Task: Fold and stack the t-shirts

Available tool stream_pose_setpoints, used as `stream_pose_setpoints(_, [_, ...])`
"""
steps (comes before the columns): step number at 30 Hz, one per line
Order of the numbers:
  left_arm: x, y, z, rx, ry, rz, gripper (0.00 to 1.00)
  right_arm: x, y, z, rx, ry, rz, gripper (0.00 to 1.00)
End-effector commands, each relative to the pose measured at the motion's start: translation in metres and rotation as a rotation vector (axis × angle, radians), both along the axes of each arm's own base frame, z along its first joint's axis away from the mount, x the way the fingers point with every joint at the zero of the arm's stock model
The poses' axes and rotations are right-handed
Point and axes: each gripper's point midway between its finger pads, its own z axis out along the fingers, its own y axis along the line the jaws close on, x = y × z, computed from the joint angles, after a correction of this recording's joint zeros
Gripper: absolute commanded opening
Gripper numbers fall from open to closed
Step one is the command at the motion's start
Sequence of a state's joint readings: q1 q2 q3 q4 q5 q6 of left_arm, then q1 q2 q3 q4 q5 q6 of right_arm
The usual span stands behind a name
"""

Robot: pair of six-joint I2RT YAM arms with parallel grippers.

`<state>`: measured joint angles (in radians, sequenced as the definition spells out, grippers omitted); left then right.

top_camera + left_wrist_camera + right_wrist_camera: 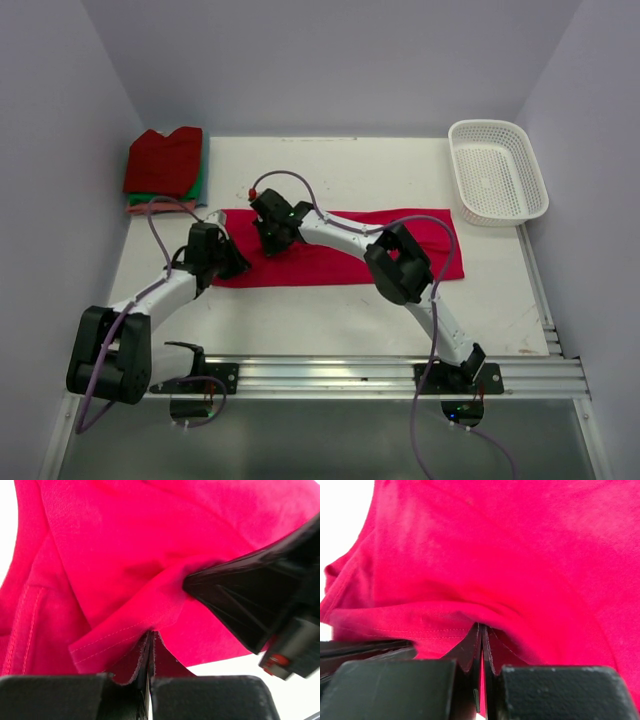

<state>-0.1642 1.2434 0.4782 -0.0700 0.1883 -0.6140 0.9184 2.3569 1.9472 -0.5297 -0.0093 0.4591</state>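
T-shirt (340,250) in crimson-pink lies in a long band across the table (330,320). Our left gripper (235,265) pinches its 9 o'clock end, our right gripper (272,243) clamps the cloth nearby; folded shirts (165,168) sit stacked at 10 o'clock, a white basket (497,172) at 2 o'clock.

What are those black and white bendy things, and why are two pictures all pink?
Those are two robot arms, bolted at the table's near edge. The big picture looks down from above. The other two come from little cameras on each wrist, very close to the cloth, so pink fills them. The left gripper and the right gripper are like two-finger hands, each pinching the bright pink t-shirt that lies partly folded. In the far left corner sits a pile of folded t-shirts. A white basket stands in the far right corner.
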Motion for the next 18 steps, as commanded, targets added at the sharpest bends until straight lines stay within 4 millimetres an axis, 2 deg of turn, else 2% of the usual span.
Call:
stream_pose_setpoints(1, [0.024,0.0,0.026,0.003,-0.096,0.021,0.0,0.015,0.002,0.01,0.013,-0.037,-0.005,0.0])
stream_pose_setpoints(3, [0.027,0.001,0.026,0.008,-0.096,0.023,0.0,0.017,0.003,0.011,0.016,-0.04,-0.006,0.0])
stream_pose_setpoints(7, [0.031,0.002,0.013,0.023,-0.067,0.024,0.0,0.016,0.002,0.018,0.02,-0.05,0.002,0.01])
stream_pose_setpoints(9, [0.037,0.001,0.011,0.021,-0.076,0.027,0.0,0.014,-0.001,0.024,0.025,-0.059,0.006,0.08])
stream_pose_setpoints(10, [0.04,0.001,0.01,0.02,-0.082,0.03,0.0,0.014,-0.002,0.028,0.03,-0.068,0.009,0.18])
stream_pose_setpoints(12, [0.041,0.001,0.0,0.025,-0.057,0.03,0.0,0.013,-0.004,0.037,0.038,-0.077,0.015,0.27])
stream_pose_setpoints(18, [0.045,0.001,-0.02,0.032,-0.014,0.03,0.0,0.008,-0.013,0.051,0.034,-0.092,0.017,0.33])
